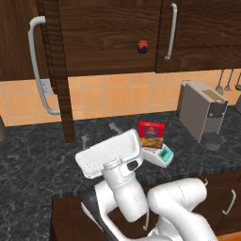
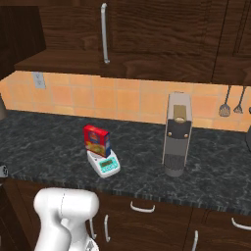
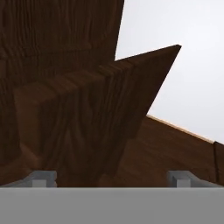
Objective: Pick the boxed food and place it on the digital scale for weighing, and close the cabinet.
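Cardboard box, the boxed food (image 1: 151, 134), stood upright on the digital scale (image 1: 160, 155), red front toward me, its base on the weighing plate with the teal display showing just at four o'clock of it in the left base view. In the right base view I saw the same pair, box (image 2: 96, 140) on scale (image 2: 103, 164), on the dark counter (image 2: 44, 142), with the grey coffee machine (image 2: 176, 141) well apart at three o'clock. The cabinet (image 1: 108, 35) door (image 1: 56, 70) stood swung out at ten o'clock of the box, its bar handle (image 1: 40, 66) facing left. My gripper (image 3: 112, 177) was spread wide, holding nothing, fingertips (image 3: 41, 178) low in the hand view with the door's edge (image 3: 131, 96) rising between them.
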Controlling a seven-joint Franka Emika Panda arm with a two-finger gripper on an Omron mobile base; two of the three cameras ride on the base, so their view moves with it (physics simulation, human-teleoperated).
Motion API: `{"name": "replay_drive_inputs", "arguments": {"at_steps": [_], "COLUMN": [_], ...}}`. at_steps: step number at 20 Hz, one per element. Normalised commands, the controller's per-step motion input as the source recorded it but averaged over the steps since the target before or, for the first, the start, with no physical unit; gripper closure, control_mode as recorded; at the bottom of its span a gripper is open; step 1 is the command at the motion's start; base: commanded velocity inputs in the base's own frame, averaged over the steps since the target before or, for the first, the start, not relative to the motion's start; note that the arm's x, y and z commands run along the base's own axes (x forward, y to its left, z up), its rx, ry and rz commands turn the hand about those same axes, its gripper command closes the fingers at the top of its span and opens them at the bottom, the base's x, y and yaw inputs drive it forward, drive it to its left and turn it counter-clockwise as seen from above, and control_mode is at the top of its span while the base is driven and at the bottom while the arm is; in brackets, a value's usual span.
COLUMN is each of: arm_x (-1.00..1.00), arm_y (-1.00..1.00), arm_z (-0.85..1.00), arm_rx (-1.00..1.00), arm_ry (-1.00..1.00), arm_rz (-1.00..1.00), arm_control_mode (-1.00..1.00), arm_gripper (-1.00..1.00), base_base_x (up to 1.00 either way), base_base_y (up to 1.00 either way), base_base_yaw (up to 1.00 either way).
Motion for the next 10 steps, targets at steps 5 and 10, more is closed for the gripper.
{"name": "replay_drive_inputs", "arguments": {"at_steps": [5,10], "arm_x": [-0.94,-0.83], "arm_y": [0.85,0.84], "arm_z": [-0.05,0.16], "arm_rx": [-0.19,-0.23], "arm_ry": [-0.18,-0.22], "arm_rz": [0.03,0.03], "arm_control_mode": [-1.00,-1.00], "arm_gripper": [-1.00,-1.00], "base_base_x": [0.00,0.00], "base_base_y": [0.00,0.00], "base_base_yaw": [0.00,0.00]}}
